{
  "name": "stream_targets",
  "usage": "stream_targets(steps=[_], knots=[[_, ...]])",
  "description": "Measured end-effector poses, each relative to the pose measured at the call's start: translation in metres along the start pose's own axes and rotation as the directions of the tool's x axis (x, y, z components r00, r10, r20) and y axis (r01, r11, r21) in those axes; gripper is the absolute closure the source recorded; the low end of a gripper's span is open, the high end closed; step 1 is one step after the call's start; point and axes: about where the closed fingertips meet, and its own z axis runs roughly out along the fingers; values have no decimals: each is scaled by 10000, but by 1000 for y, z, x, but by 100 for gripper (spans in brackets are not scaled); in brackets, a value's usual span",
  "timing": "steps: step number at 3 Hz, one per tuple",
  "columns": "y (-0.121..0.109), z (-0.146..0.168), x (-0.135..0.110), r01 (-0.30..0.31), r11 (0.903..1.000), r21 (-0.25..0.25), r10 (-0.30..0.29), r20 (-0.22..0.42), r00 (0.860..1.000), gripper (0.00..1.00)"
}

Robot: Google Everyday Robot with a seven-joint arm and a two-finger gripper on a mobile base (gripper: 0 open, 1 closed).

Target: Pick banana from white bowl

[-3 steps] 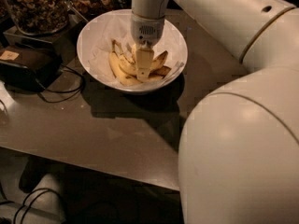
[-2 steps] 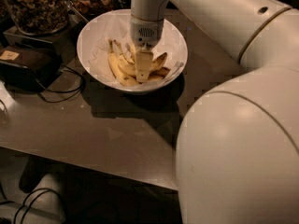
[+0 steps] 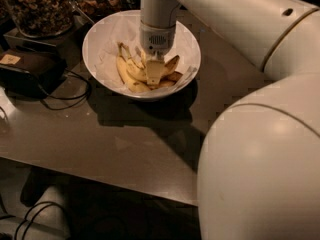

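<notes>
The gripper (image 3: 154, 73) sat low among the bananas (image 3: 128, 74) in the bowl (image 3: 94, 44) (clamped or not, I couldn't tell); nothing lifted out yet.

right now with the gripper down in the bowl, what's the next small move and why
Probably a short, straight lift, if the grip is firm. The gripper sits low inside the white bowl, right on the bananas, with the bowl's wall all around, so going straight up looks the clearest way out.
</notes>
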Motion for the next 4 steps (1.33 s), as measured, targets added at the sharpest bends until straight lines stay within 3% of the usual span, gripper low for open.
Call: stream_targets(steps=[1, 2, 3, 4], knots=[[5, -1, 3, 3, 9999, 115, -2, -56, 10000, 100], [5, -1, 3, 2, 9999, 117, -2, -56, 10000, 100], [10, -13, 1, -47, 9991, 429, 45, 38, 10000, 100], [28, -48, -5, 358, 9943, 1003, -364, 34, 9993, 100]])
